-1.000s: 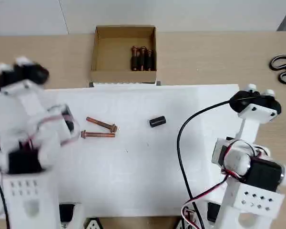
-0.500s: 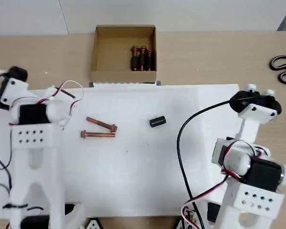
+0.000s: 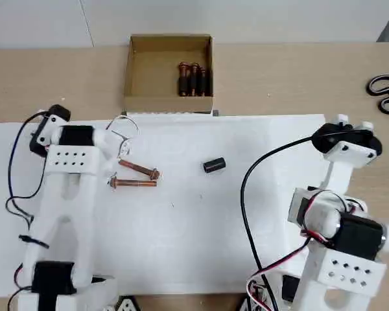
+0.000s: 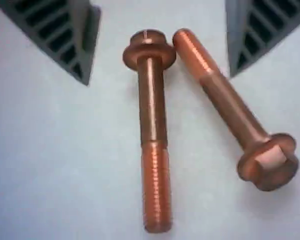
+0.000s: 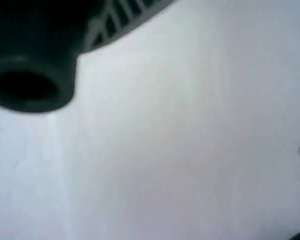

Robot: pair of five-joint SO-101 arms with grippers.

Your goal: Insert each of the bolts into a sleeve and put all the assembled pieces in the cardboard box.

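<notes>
Left wrist view, past the left gripper (image 4: pixel 160 75): spread wide, gripping nothing, with the first bolt (image 4: pixel 152 135) and second bolt (image 4: pixel 230 105) on the white mat (image 4: pixel 50 175), their near ends between the fingers (image 4: pixel 65 35). Laid head to tail, flange of one just beside the threaded tip of the other, splaying apart farther along. Right wrist view, at the right gripper (image 5: pixel 45 45): closed on a black held sleeve (image 5: pixel 30 85), off the mat. High view: loose sleeve (image 3: pixel 214 164) mid-mat, well apart from both arms; three assembled pieces (image 3: pixel 193 79) inside the cardboard box (image 3: pixel 168 103).
</notes>
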